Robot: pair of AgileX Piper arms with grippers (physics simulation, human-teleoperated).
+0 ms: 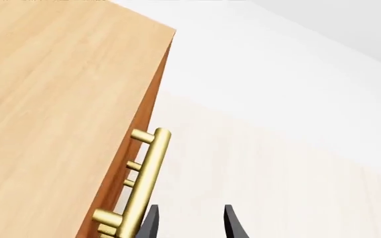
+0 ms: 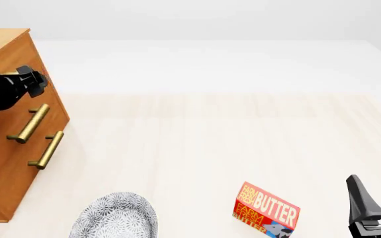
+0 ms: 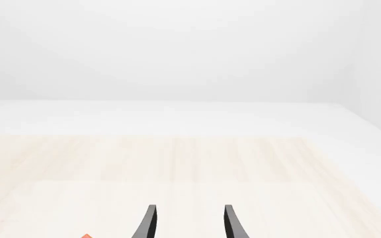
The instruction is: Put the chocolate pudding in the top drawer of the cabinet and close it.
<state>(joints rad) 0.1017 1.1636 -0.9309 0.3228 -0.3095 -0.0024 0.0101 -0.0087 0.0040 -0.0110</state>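
the cabinet stood at the far left of the table in the front view, light-brown wood, with all three drawer fronts flush and shut. the middle drawer carried its brass bar handle on the angled front, and the lower drawer's handle sat just below and beside it. the left gripper hung against the upper front edge of the cabinet, at the top handle, its black arm coming in from the left border; from the front its fingers were too bunched to read. the left wrist view showed more: the left gripper had its two dark fingers spread apart with bare table between them, one finger lying just beside the brass bar, though whether it touched the bar could not be told. the right gripper rested low at the right corner of the table, well apart from everything else, its fingers parted and holding nothing, as the right wrist view also showed. a red "butter" box lay tilted near the front edge, and a speckled grey bowl sat near the cabinet's front corner. the chocolate pudding did not show in any view, so its place could not be told.
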